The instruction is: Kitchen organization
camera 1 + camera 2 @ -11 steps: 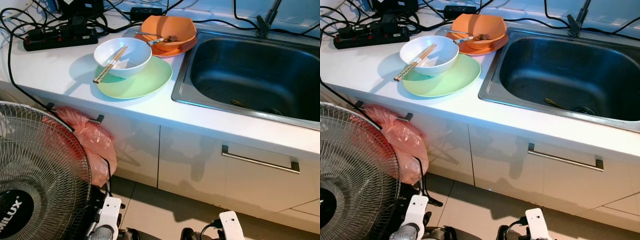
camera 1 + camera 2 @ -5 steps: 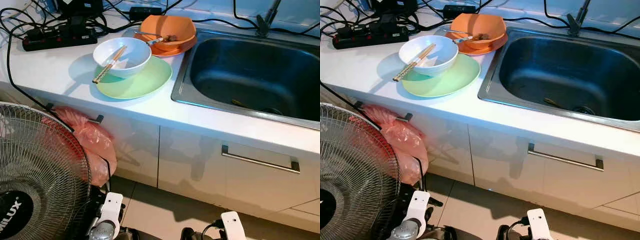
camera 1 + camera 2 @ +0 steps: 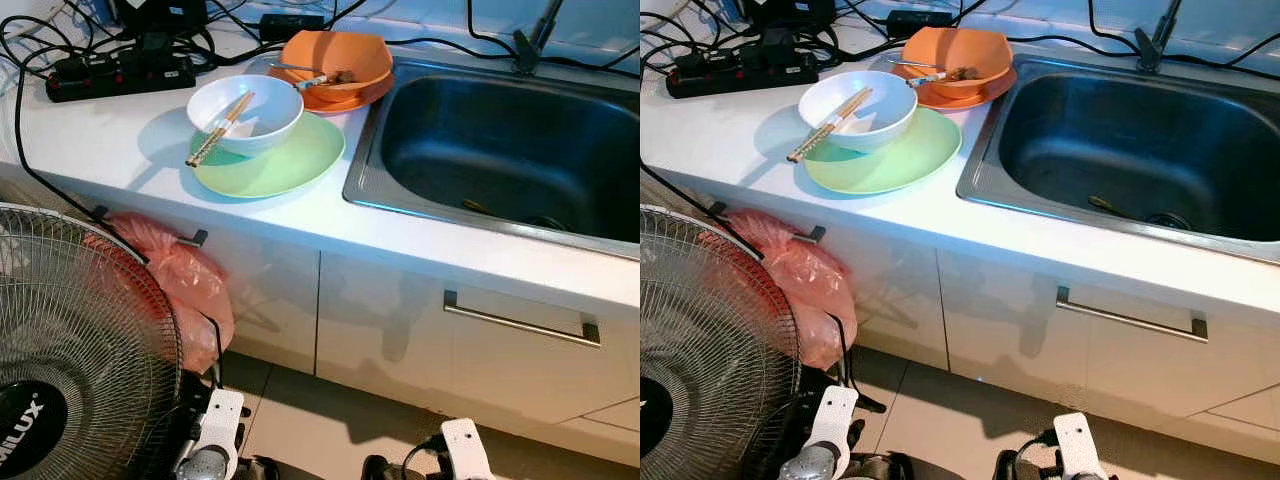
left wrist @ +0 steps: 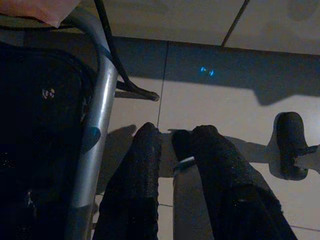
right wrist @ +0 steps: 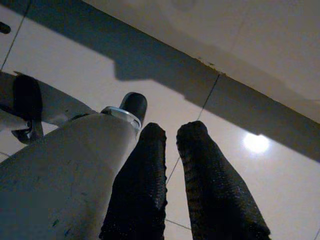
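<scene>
on the white surface [image 3: 90, 140] before me, left of the sink [image 3: 500, 150], a white bowl [image 3: 245, 113] sits on a green plate [image 3: 290, 160] with chopsticks [image 3: 220, 130] leaning out over its rim; behind it an orange bowl [image 3: 335, 58] rests on an orange plate [image 3: 345, 98]. my left hand [image 4: 172, 150] and right hand [image 5: 172, 135] hang low over the floor tiles, each with its fingers a little apart and holding nothing. the bowls look breakable and smooth, so i'd grip the white one by its rim, lifting the loose chopsticks off first, as they'd likely slide.
</scene>
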Controlling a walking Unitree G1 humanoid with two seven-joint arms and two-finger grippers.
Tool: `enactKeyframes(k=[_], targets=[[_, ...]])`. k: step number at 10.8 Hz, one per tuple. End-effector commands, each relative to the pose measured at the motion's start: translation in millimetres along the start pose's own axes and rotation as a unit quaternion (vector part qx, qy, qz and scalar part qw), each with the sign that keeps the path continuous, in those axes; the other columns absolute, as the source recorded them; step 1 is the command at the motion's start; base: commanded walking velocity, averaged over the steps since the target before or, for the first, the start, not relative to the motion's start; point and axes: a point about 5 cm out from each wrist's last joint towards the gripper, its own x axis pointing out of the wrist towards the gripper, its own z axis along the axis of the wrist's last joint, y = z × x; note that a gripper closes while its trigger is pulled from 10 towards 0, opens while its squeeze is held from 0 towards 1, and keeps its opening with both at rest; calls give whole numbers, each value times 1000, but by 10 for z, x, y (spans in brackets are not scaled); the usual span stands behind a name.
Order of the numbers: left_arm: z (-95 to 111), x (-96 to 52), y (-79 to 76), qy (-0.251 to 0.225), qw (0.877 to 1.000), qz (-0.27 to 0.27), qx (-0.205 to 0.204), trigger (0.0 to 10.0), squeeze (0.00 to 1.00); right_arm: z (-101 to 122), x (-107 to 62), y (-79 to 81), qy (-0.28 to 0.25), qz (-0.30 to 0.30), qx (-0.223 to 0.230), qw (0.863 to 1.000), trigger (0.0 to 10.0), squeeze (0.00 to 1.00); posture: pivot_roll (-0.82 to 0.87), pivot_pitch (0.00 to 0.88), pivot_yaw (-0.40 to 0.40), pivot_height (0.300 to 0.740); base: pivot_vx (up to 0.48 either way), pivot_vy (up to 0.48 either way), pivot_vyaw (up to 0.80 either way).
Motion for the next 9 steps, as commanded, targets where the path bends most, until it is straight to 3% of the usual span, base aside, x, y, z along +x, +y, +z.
enactKeyframes(k=[1, 9], targets=[[-101, -28, 21, 14, 1000, 4, -5, 10000, 0, -81, -16, -1, 18, 2, 7, 1000, 10000, 0, -89, 136, 25, 740, 0, 0, 0], [-99, -28, 36, 12, 1000, 5, -4, 10000, 0, -46, -2, 25, 18, 11, -4, 1000, 10000, 0, -67, 96, 25, 740, 0, 0, 0]])
